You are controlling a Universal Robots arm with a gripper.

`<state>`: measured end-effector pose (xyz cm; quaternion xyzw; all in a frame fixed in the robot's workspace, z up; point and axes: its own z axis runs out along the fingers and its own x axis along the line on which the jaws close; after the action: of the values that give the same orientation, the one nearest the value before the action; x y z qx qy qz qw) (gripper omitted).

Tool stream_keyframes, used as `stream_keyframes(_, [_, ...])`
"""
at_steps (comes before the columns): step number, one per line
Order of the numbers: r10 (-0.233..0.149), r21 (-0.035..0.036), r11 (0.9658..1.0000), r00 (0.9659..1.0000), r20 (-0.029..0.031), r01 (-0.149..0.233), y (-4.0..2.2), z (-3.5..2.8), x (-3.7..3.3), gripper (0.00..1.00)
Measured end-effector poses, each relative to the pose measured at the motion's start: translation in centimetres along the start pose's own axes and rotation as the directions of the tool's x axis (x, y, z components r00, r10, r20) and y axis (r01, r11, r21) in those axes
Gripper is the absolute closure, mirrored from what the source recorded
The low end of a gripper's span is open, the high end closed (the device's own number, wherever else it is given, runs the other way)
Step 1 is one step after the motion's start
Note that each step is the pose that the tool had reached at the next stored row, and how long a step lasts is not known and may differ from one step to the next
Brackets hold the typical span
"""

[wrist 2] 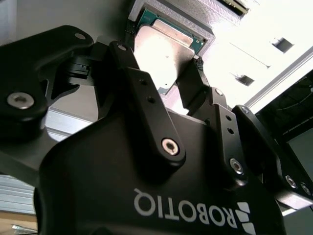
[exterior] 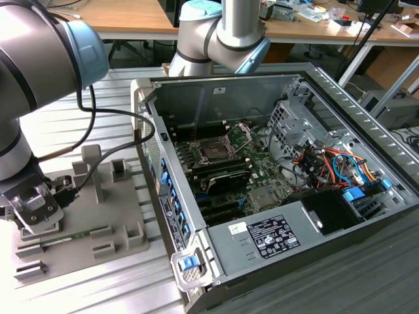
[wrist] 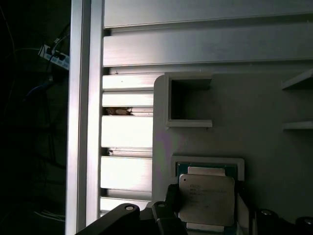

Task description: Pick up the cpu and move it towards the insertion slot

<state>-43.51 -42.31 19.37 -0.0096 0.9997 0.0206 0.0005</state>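
The cpu is a flat square chip with a silvery top and thin green rim, lying in a shallow recess of the grey fixture plate. In both wrist views the black fingers press against its two opposite edges, so my gripper is shut on it. In the exterior view my gripper is low over the plate's near corner, at that view's left. The insertion slot is a dark square socket on the green board inside the open computer case, with its silver retention plate hinged up.
The case's tall side wall stands between the fixture plate and the board. Raised grey blocks rise from the plate, and a long green stick lies on it. A black cable loops from the arm. Drive cages and wires crowd the case's right.
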Motion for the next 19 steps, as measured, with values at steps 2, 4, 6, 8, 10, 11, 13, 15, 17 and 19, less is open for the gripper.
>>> stream_keyframes(2, [0.0,-0.0001,1.0,1.0,0.0001,0.0,0.0,-0.03,0.0,0.45])
stream_keyframes(4, [0.0,0.0,1.0,1.0,-0.0001,0.0,0.0,-0.07,0.0,0.45])
stream_keyframes(6, [0.0,0.0001,1.0,1.0,-0.0001,0.0,0.0,-0.13,0.0,0.45])
stream_keyframes(8, [0.0,0.0,1.0,1.0,0.0,0.0,0.01,-0.18,0.0,0.45])
stream_keyframes(10, [0.0,-0.0002,1.0,1.0,0.0,0.0,0.01,-0.22,0.0,0.45])
stream_keyframes(11, [0.0,-0.0002,1.0,1.0,0.0,0.0,0.01,-0.23,0.0,0.45])
stream_keyframes(13, [0.0,-0.0002,1.0,1.0,-0.0002,0.0,0.01,-0.3,0.0,0.45])
stream_keyframes(15, [0.0,-0.0003,1.0,1.0,0.0,0.0,0.01,-0.33,0.0,0.45])
stream_keyframes(17, [0.0,-0.0002,1.0,1.0,-0.0001,0.0,0.01,-0.36,0.0,0.45])
stream_keyframes(19, [0.0,-0.0003,1.0,1.0,-0.0001,0.0,0.02,-0.42,0.0,0.45])
